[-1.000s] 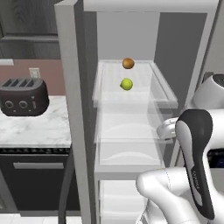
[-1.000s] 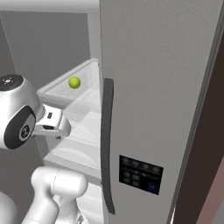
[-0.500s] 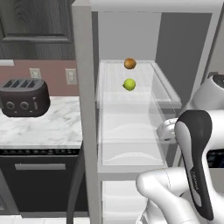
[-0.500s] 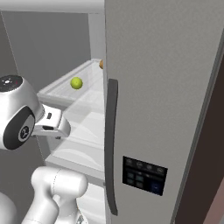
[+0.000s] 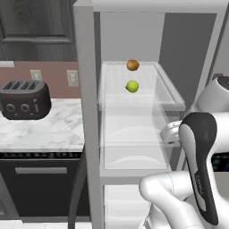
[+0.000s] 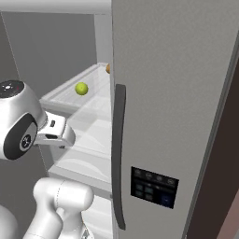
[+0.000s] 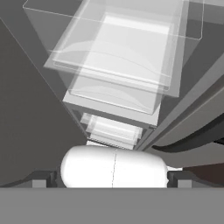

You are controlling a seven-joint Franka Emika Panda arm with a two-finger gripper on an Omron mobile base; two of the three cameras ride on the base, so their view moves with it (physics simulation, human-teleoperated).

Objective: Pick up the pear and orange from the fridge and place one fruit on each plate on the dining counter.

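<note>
While the fridge stands open, I see the pear and orange on its upper shelf; my jaws are spread wide, empty.

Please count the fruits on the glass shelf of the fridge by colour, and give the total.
Yellow-green (pear): 1
Orange-brown (orange): 1
Total: 2
</note>
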